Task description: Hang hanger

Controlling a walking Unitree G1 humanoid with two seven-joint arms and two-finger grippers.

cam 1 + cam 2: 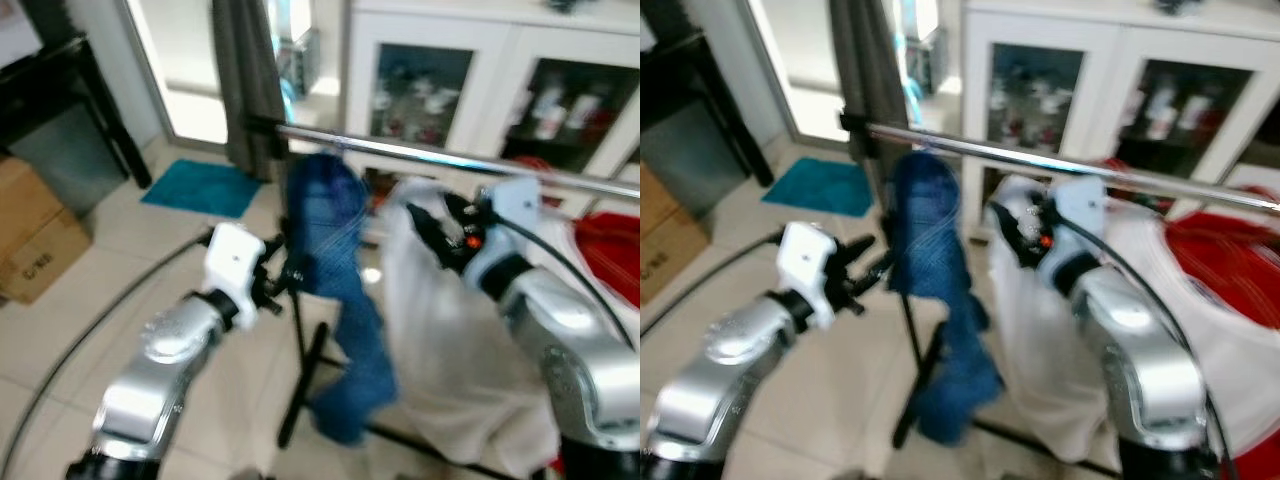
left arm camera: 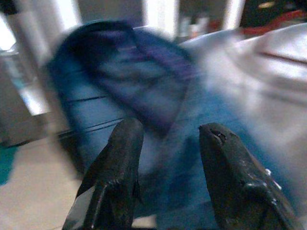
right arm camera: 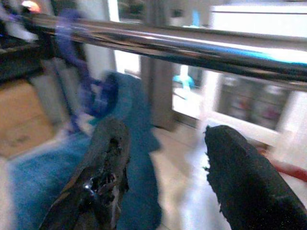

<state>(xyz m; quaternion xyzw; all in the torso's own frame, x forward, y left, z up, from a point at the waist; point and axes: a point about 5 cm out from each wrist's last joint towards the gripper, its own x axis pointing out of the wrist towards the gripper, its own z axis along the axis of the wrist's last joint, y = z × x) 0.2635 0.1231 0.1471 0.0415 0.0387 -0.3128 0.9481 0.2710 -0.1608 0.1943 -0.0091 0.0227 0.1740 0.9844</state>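
While my left end effector (image 1: 285, 275) sits spread wide and empty just beside the blue garment (image 1: 335, 270), my right end effector (image 3: 165, 177), also wide and empty, hovers just below the chrome rail (image 1: 450, 160). From that rail the purple hanger (image 3: 79, 72) hangs, carrying the blue garment beside a white garment (image 1: 450, 340).

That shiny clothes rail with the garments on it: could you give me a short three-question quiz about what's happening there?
1. True or false: the blue garment hangs from the shiny metal rail.
2. Which garment is nearest the left gripper? A) blue garment B) white garment C) red garment
3. Are the black fingers of the right gripper open or shut, and what do they point toward?

Key:
1. True.
2. A.
3. Open, with nothing between them, pointing toward the rail.
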